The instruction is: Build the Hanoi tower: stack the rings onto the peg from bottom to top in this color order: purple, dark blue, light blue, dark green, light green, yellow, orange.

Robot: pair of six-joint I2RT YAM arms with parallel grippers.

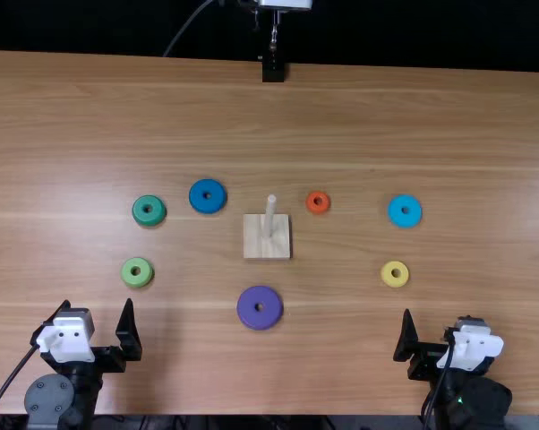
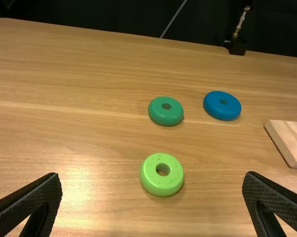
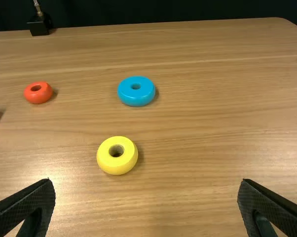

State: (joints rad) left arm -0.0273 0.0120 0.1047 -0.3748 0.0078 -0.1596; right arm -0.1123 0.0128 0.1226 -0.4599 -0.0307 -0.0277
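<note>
Standing peg (image 1: 269, 215), top view: bare and upright on its wooden block (image 1: 253, 250), the hub for the clock directions here.
Purple ring (image 1: 260, 321), top view: flat at six o'clock from the block, first to go on; probably light and rigid, best taken across its outer rim, leaving the hole free.
Dark blue ring (image 1: 208, 207), top view: ten o'clock; its rounded side may slip from a high pinch, so the robot should grip at mid-height.
Left gripper (image 1: 97, 303), top view: spread, holding nothing.
Right gripper (image 1: 439, 315), top view: four o'clock from the block; the right wrist view settles its state.
Dark green ring (image 2: 166, 116) and light green ring (image 2: 162, 186), left wrist view: both flat, thick and smooth, likely stiff enough for a firm squeeze.
Light blue ring (image 3: 136, 97), right wrist view: flat, glossy, likely slick; opposite sides suit the fingers.
Yellow ring (image 3: 117, 166), right wrist view: flat, small, needing a centred hold.
Orange ring (image 3: 38, 98), right wrist view: smallest, easily tipped by an off-centre pinch.
Right fingers, right wrist view: wide apart, empty.Standing peg (image 1: 269, 215), top view: bare and upright on its wooden block (image 1: 253, 250), the hub for the clock directions here.
Purple ring (image 1: 260, 321), top view: flat at six o'clock, first to go on; probably light and rigid, best taken across its outer rim, leaving the hole free.
Dark blue ring (image 1: 208, 207), top view: flat at ten o'clock; its rounded side may slip from a high pinch, so mid-height suits it.
Left gripper (image 1: 97, 303), top view: spread, holding nothing.
Right gripper (image 1: 439, 315), top view: between three and five o'clock, apart from every ring.
Dark green ring (image 2: 166, 116) and light green ring (image 2: 162, 186), left wrist view: flat, thick, smooth, likely stiff enough for a firm squeeze.
Light blue ring (image 3: 136, 101), right wrist view: flat and glossy, likely slick; opposite sides should be held.
Yellow ring (image 3: 117, 166), right wrist view: flat, wanting a centred hold.
Orange ring (image 3: 38, 98), right wrist view: smallest, perhaps easily tipped by an uneven pinch.
Right gripper, right wrist view: fingers wide apart, empty.
</note>
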